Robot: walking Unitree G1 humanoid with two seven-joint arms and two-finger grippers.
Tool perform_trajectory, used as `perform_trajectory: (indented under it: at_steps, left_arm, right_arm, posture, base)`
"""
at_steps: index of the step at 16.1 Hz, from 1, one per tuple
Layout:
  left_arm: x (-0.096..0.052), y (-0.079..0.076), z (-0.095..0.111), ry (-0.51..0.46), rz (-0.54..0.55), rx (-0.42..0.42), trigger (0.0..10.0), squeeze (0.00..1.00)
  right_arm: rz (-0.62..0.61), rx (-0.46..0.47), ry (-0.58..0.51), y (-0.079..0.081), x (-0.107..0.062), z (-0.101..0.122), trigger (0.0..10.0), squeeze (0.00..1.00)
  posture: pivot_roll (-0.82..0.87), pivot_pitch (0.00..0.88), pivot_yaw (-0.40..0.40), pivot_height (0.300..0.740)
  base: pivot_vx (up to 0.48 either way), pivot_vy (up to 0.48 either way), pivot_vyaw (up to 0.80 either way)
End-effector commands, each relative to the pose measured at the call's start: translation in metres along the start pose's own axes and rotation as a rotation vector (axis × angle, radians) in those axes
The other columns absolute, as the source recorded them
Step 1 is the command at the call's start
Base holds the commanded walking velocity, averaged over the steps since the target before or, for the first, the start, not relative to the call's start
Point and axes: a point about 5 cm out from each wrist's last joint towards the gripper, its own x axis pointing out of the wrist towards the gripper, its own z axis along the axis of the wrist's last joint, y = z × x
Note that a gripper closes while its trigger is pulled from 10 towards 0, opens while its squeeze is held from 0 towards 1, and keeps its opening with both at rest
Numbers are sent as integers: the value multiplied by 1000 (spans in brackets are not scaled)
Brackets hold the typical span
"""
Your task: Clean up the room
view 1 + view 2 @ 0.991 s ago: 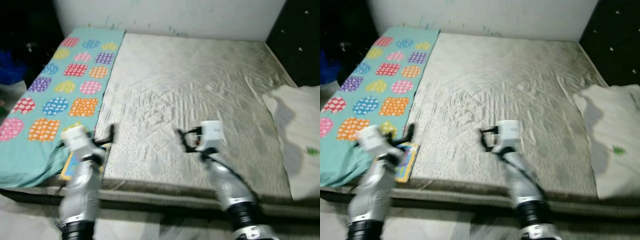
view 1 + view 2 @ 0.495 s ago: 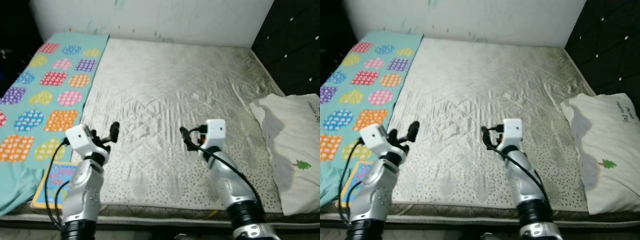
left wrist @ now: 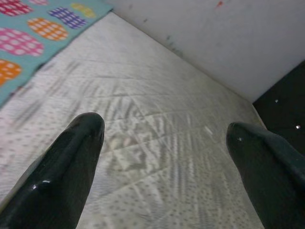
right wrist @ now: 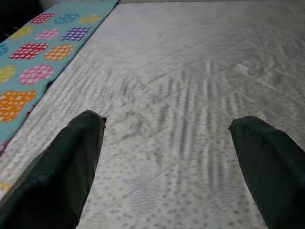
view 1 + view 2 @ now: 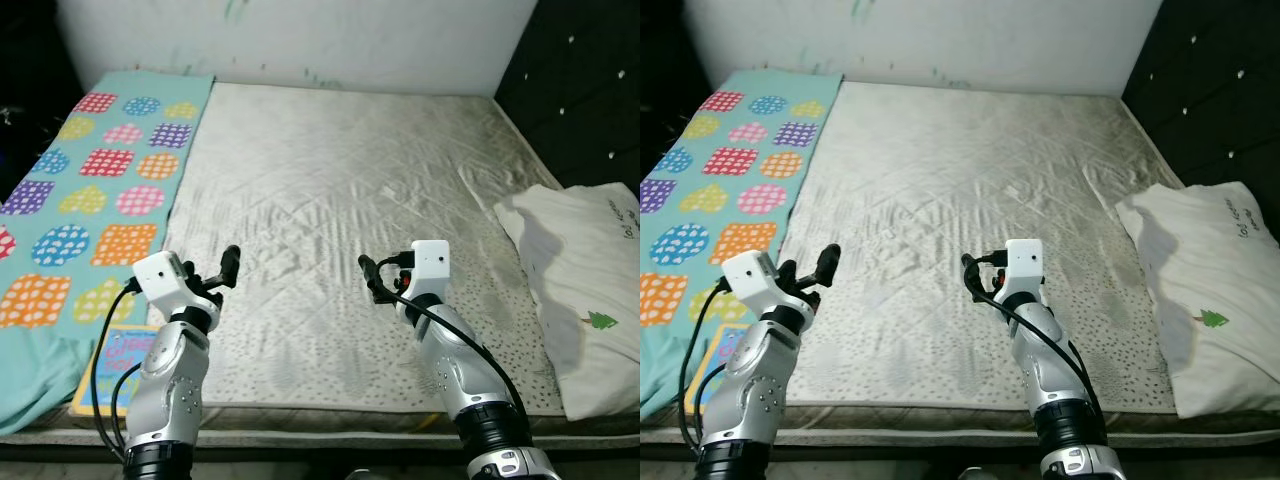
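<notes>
Overhead, both spread-fingered: left gripper (image 5: 212, 272) and right gripper (image 5: 378, 278) above wrinkled, quilted grey mattress (image 5: 350, 190).

Bed mattress (image 5: 340, 200) spans the middle, its far edge against the wall (image 5: 300, 40). Patterned sheet (image 5: 90, 190) lies along the mattress's left edge, from far-left corner to near-left corner, draping off the near edge. Book (image 5: 112, 357) sits at the near-left corner, on the sheet's near end. Pillow (image 5: 590, 290) lies over the right edge, toward the near-right corner. Headboard panel (image 5: 590, 90) stands behind the pillow, along the right edge. Left gripper (image 5: 215, 275) hangs over the near edge just right of the sheet; right gripper (image 5: 375, 280) over the near-middle, well apart from the left one.
</notes>
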Motion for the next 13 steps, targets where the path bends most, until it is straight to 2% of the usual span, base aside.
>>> perform_trajectory:
  at_steps: [1, 13]
  left_arm:
    - [-1, 8, 0, 11, 31, 9, 10000, 0]
    - [0, 8, 1, 10, 42, 11, 10000, 0]
  right_arm:
    - [19, 4, 5, 7, 1, -1, 10000, 0]
    - [16, 3, 1, 7, 2, 0, 10000, 0]
  posture:
    - [-74, 83, -40, 740]
    - [-76, 94, -39, 740]
  base:
    - [0, 480, 0]
    - [0, 480, 0]
